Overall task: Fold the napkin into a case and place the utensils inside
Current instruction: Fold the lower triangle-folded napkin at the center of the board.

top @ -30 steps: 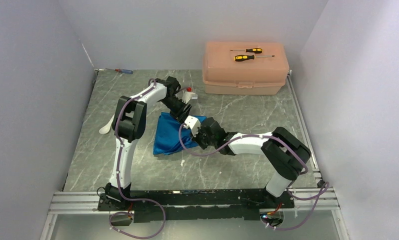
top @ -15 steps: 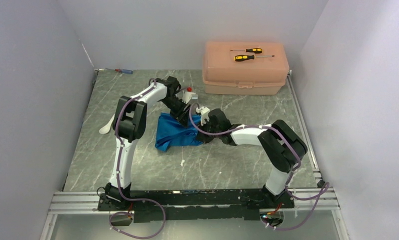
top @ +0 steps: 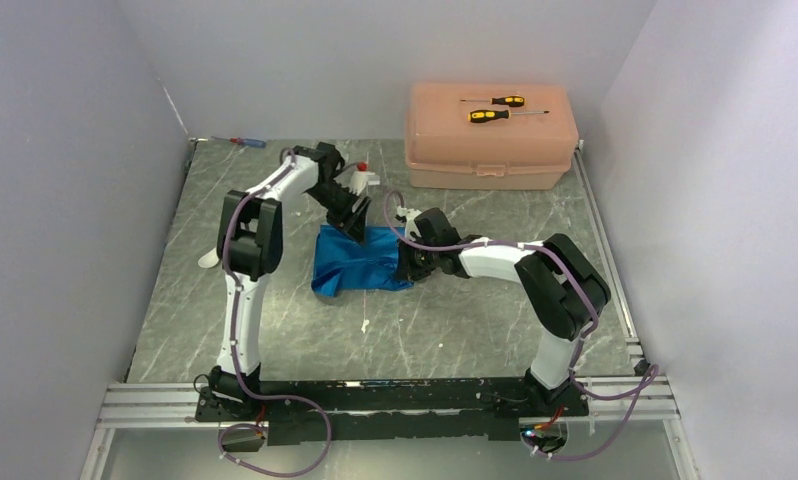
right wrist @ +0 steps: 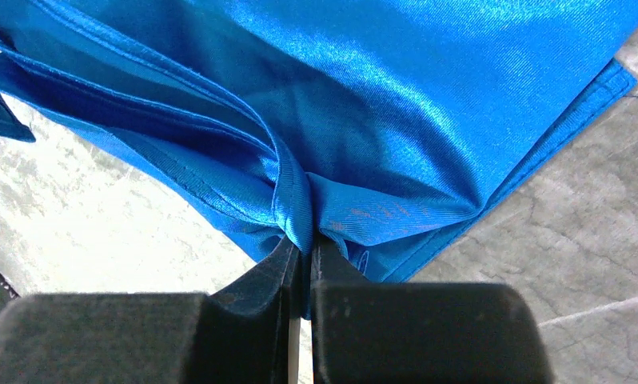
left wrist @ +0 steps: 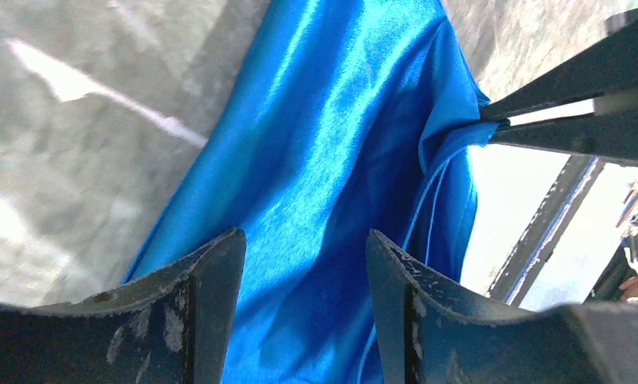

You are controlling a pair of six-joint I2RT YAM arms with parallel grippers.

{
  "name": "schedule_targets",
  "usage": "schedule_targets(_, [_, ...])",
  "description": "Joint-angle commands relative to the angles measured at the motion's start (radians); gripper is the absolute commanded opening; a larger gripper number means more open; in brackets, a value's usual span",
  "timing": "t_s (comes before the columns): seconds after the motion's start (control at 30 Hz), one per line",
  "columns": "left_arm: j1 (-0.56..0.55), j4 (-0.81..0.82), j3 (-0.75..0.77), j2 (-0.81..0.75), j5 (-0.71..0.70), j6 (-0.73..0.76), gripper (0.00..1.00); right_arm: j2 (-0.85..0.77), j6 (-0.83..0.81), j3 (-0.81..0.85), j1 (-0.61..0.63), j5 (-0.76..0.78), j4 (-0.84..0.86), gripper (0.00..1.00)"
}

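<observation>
The bright blue napkin (top: 358, 264) lies folded and rumpled at mid-table. My right gripper (right wrist: 304, 240) is shut on a bunched edge of the napkin (right wrist: 364, 120), at its right side (top: 407, 262). My left gripper (top: 357, 224) hovers at the napkin's far edge. Its fingers (left wrist: 212, 280) stand open above the napkin (left wrist: 332, 144), with nothing between them. The right gripper's pinching fingers (left wrist: 564, 120) show at the right of the left wrist view. A white spoon (top: 208, 260) peeks out left of the left arm. The fork is out of view.
A peach plastic box (top: 490, 150) stands at the back right with two yellow-and-black screwdrivers (top: 497, 115) on its lid. A small blue-and-red screwdriver (top: 245, 142) lies at the back left corner. A small white scrap (top: 364, 325) lies in front of the napkin.
The right gripper has drawn the napkin's edge back and to the right. The left gripper has opened wider and shifted toward the back left.
</observation>
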Motion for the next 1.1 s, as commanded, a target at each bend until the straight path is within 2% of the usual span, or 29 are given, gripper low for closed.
schedule_targets(0.0, [0.066, -0.087, 0.095, -0.097, 0.098, 0.015, 0.64, -0.005, 0.025, 0.024, -0.008, 0.003, -0.069, 0.0])
schedule_targets(0.1, [0.077, -0.137, 0.076, -0.169, 0.12, 0.052, 0.66, 0.001, 0.022, 0.028, -0.008, 0.005, -0.072, 0.0])
schedule_targets(0.23, [0.073, -0.177, -0.047, -0.251, 0.139, 0.113, 0.69, 0.004, 0.021, 0.031, -0.008, 0.011, -0.065, 0.0])
schedule_targets(0.5, [0.069, -0.106, -0.317, -0.328, 0.08, 0.157, 0.71, 0.0, 0.029, 0.036, -0.008, 0.02, -0.06, 0.0])
schedule_targets(0.6, [0.055, -0.067, -0.352, -0.374, 0.043, 0.155, 0.77, 0.0, 0.03, 0.041, -0.008, 0.023, -0.067, 0.0])
schedule_targets(0.8, [-0.014, 0.061, -0.402, -0.456, -0.088, 0.133, 0.78, -0.004, 0.029, 0.047, -0.008, 0.021, -0.073, 0.0])
schedule_targets(1.07, [-0.085, 0.095, -0.47, -0.492, -0.197, 0.175, 0.78, -0.005, 0.03, 0.054, -0.009, 0.017, -0.078, 0.0])
